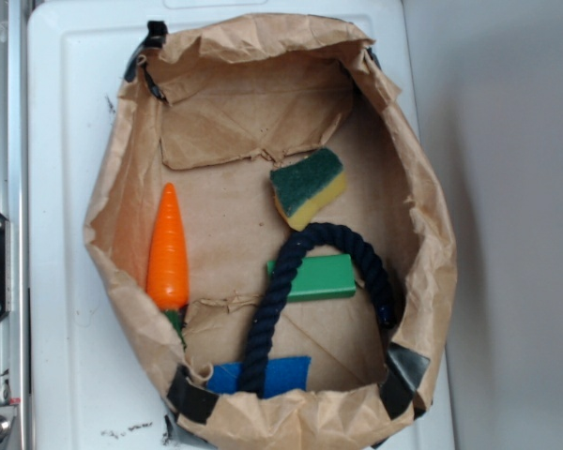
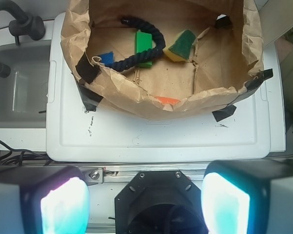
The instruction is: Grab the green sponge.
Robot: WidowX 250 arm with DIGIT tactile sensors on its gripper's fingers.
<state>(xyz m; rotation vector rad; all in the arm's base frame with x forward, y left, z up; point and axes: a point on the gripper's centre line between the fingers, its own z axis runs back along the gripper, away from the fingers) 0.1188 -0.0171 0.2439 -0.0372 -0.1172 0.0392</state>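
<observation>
We're starting the approach: gripper (image 2: 145,197) spread wide, holding nothing, sitting outside the paper-bag bin (image 1: 430,225), well apart from everything in it. Green sponge (image 1: 308,187) is lying tilted on the bin floor, just beside the top of the navy rope (image 1: 280,291) loop, apparently apart from it. Green block (image 1: 321,277) is under the rope, near the sponge; we're not confusing the two. We're planning to clear the crumpled rim, descend from above, and straddle the sponge's short sides, keeping the fingers (image 2: 225,204) off the rope.
</observation>
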